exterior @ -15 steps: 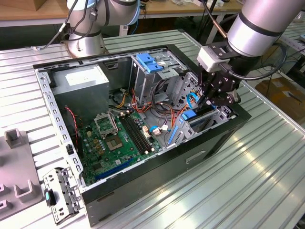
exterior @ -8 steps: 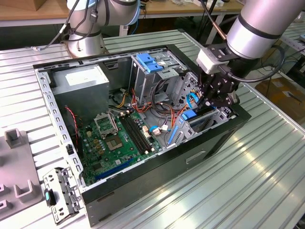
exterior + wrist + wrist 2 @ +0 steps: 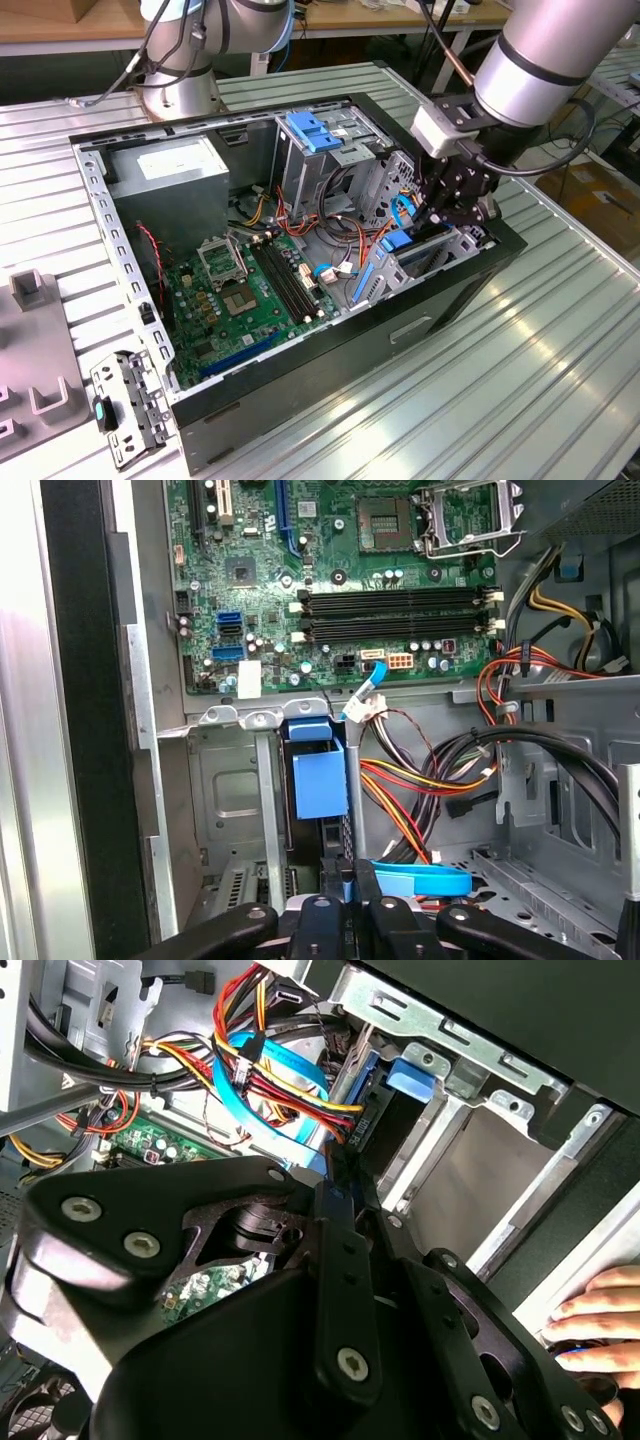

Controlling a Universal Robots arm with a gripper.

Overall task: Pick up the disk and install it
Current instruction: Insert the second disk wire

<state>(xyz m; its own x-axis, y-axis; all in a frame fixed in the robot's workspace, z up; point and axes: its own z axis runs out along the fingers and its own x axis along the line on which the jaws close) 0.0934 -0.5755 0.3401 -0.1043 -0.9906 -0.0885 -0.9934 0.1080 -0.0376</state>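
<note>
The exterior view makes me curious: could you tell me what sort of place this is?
Probably a robotics lab or workshop bench for computer assembly. An open desktop computer case with its motherboard exposed lies on a ribbed metal table, the robot arm's gripper reaches into it, and wooden workbenches stand behind.

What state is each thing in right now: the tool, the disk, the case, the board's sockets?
tool: shut on the disk's blue-railed end.
disk: on edge, partly inside the drive bay, held.
computer case: open, side panel off.
memory slots: empty.
CPU socket: bare, retention frame swung aside.
</note>
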